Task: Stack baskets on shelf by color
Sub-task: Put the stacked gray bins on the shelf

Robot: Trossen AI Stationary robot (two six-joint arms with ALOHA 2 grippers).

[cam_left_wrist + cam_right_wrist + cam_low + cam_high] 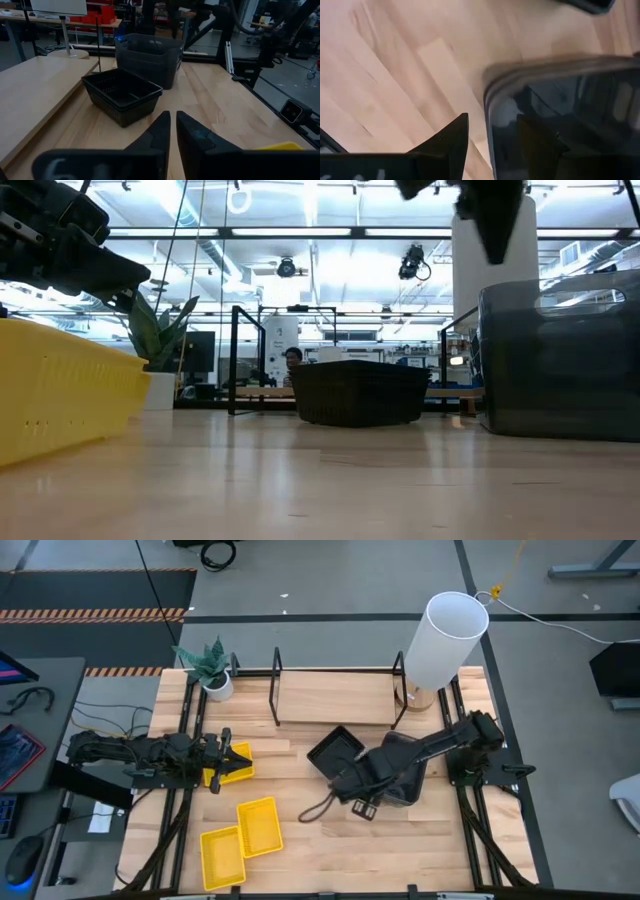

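Fingers of the right gripper (492,137) are set apart astride the dark grey rounded plastic basket's (560,95) wall, presumably for lifting; left gripper (172,132) is held nearly closed, empty.

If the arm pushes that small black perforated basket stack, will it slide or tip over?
The black perforated basket stack would probably slide rather than tip: it sits low and wide, flat on the smooth wooden tabletop. It looks like thin, holed plastic, so likely light. The nested baskets may shift against each other.

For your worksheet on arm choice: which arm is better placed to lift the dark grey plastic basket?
Probably the right: its tool straddles the dark grey plastic basket's rim, while the left tool sits by a yellow basket.
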